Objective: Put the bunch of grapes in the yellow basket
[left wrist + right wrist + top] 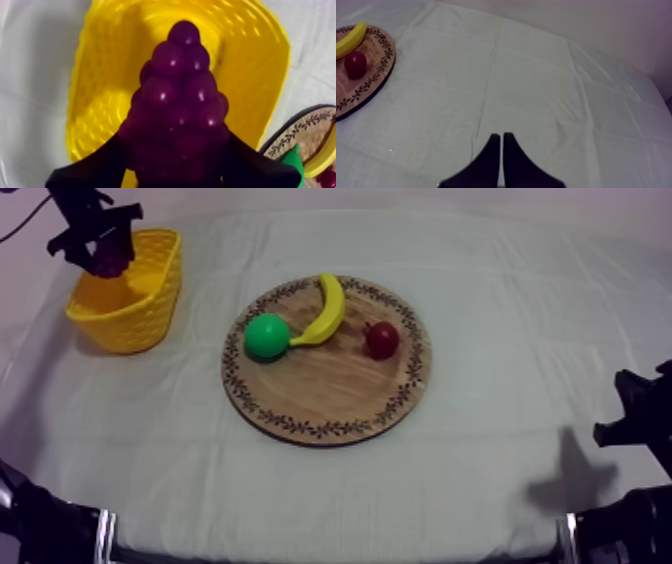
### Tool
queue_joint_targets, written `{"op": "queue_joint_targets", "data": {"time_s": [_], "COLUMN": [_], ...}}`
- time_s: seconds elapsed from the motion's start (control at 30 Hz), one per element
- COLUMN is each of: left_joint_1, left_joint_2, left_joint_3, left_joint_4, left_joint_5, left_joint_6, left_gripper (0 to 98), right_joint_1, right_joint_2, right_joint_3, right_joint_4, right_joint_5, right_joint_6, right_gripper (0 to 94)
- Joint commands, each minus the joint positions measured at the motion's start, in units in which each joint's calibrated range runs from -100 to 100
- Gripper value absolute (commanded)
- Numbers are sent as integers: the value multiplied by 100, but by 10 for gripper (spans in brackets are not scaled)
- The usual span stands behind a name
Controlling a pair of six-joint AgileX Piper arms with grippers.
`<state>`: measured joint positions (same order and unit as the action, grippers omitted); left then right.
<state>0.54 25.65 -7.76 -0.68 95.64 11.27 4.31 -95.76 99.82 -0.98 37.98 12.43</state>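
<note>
The left gripper (175,139) hangs over the yellow lattice-walled basket (140,318) at the far left of the table, its two black fingers (90,172) closed on a glossy dark-purple toy bunch of grapes (180,95). The grapes are off the board and held in the air above the basket's open mouth, with the tip of the bunch pointing away from the gripper.

Near the middle of the grey-white cloth (500,488), well apart from the basket, lies the round wooden board with a patterned rim (330,393). It holds a curved yellow toy banana (325,310), a round green toy fruit (267,336) touching the banana's lower end, and a small red fruit (381,339) just beside the banana on the other side.

The right gripper (501,136) hangs in the air at the table's right side over bare cloth, well apart from the board. Its fingers are pressed together in a narrow wedge with nothing between them.
</note>
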Motion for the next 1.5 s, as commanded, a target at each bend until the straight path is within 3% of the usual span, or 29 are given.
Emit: {"op": "queue_joint_targets", "data": {"time_s": [0.0,0.23,0.5,0.77,1.47], "left_joint_1": [5,25,42,44,15], "left_joint_2": [137,509,734,776,-879], "left_joint_3": [33,171,134,184,1022], "left_joint_4": [2,39,69,111,246], "left_joint_5": [-57,-259,-313,-449,-527], "left_joint_6": [16,67,121,118,75], "left_gripper": [580,600,781,892,937], "right_joint_1": [-2,-2,-2,-2,-2], "right_joint_2": [0,0,0,0,0], "right_joint_3": [-4,-4,-4,-4,-4], "right_joint_4": [3,3,3,3,3], "right_joint_5": [0,0,0,0,0], "right_joint_6": [0,0,0,0,0], "right_gripper": [3,3,3,3,3]}}
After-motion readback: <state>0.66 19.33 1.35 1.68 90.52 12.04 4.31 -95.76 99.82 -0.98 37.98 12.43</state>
